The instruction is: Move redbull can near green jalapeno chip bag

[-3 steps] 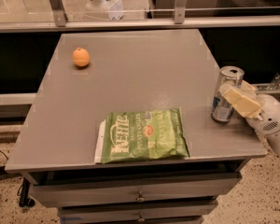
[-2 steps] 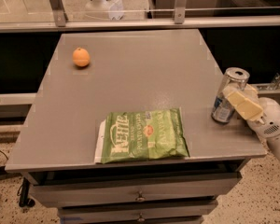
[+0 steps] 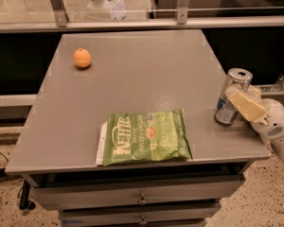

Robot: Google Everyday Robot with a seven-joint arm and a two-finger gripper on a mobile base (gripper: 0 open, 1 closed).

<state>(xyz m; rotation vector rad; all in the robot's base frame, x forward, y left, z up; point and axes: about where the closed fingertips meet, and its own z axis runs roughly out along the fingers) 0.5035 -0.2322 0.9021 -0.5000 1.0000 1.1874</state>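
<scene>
Fingers [image 3: 246, 107] of the gripper [image 3: 234, 98], reaching in at the right edge of the bench [image 3: 146, 74], are releasing the redbull can [image 3: 235, 79], which leans slightly. The green jalapeno chip bag [image 3: 146, 137] lies flat to the can's left, apart from it, by the near edge. An orange [image 3: 82, 57] sits far left.

1. Slim silver-and-blue redbull can [image 3: 226, 103]: shiny metal.
2. Flat green jalapeno chip bag [image 3: 149, 137]: crinkly, glossy film.
3. Grey square table [image 3: 142, 79]: smooth matt top.
4. Round orange fruit [image 3: 82, 57]: dull skin.
5. Cream gripper [image 3: 237, 100], releasing the can at the table's right edge: matt plastic.
</scene>
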